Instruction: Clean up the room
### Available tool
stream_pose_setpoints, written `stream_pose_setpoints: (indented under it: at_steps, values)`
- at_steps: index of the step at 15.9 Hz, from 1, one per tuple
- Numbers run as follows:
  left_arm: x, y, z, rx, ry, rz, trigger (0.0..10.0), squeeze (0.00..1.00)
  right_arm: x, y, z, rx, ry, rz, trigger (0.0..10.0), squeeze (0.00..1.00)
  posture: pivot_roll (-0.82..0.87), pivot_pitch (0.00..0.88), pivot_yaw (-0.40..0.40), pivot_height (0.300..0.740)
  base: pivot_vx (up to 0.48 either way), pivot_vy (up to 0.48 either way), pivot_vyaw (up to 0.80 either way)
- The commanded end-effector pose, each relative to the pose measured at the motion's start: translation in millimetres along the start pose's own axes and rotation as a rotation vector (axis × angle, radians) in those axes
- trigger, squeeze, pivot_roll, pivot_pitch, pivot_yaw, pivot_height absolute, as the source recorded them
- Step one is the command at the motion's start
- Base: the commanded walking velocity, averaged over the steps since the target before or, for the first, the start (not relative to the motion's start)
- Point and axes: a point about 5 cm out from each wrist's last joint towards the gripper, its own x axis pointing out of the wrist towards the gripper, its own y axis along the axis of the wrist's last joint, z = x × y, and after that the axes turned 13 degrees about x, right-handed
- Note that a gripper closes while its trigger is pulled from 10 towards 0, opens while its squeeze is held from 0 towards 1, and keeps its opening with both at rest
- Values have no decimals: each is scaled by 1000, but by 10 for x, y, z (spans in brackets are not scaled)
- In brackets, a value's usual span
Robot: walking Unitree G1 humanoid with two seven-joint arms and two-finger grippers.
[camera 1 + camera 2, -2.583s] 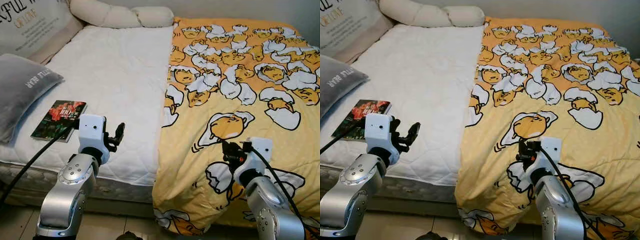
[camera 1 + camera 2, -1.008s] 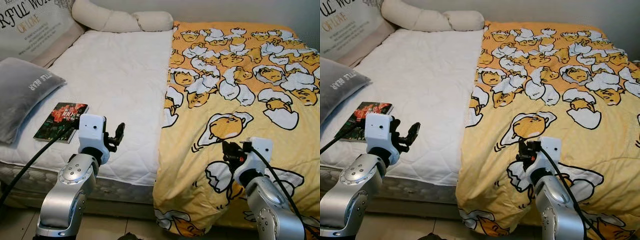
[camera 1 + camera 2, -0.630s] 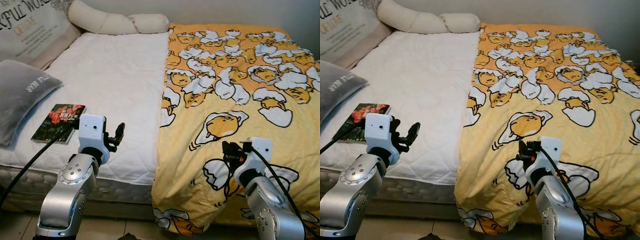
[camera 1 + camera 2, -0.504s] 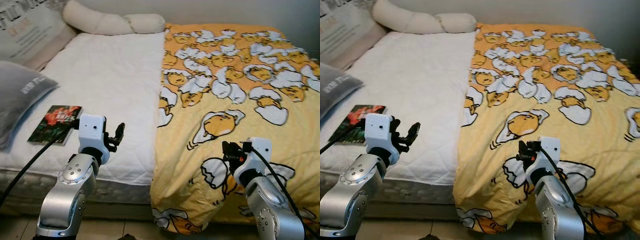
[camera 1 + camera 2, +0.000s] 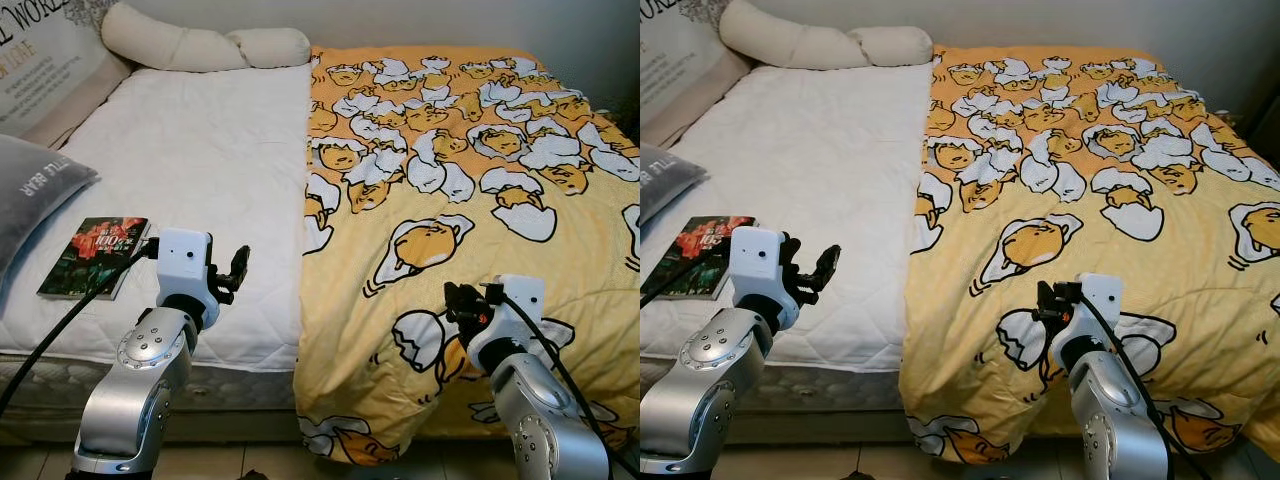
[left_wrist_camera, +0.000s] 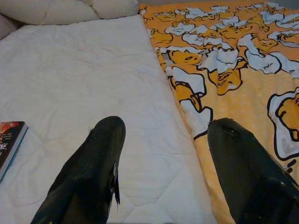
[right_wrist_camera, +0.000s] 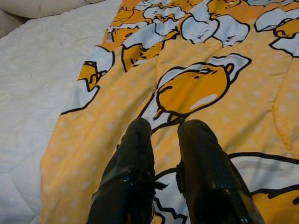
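yellow quilt [image 5: 470, 200] covered the bed's [image 5: 200, 170] right half, its inner edge along the middle. soft, light, floppy; best pinched at that edge. left gripper [image 6: 161, 154] was spread wide, empty, above the near edge; right gripper [image 7: 163, 154] nearly closed, empty, over the quilt.

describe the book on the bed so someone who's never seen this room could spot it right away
Start at the bed, whose left half is bare white mattress cover and whose right half lies under a yellow cartoon blanket. On the white half, near the front left edge, just right of a grey pillow, lies the book. It is flat, thin, with a dark cover showing red flowers, the only dark rectangle on the white.
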Motion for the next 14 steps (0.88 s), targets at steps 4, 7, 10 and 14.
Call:
stream_pose_setpoints:
  at_steps: [4,7,10,14]
  values:
    - [46,-50,130,-29,17,-69,10000,0,176,84,-57,-117,86,-155,10000,0,47,0,-58,740,0,0,0]
    - [40,-56,129,-27,12,-69,10000,0,170,69,-75,-112,84,-155,10000,0,47,0,-55,740,0,0,0]
    - [45,-58,143,-26,5,-72,10000,0,164,51,-93,-100,82,-153,10000,0,44,0,-51,740,0,0,0]
    - [154,67,196,-70,-27,-44,10000,0,183,90,-135,-93,89,-143,10000,0,38,0,-56,740,0,0,0]
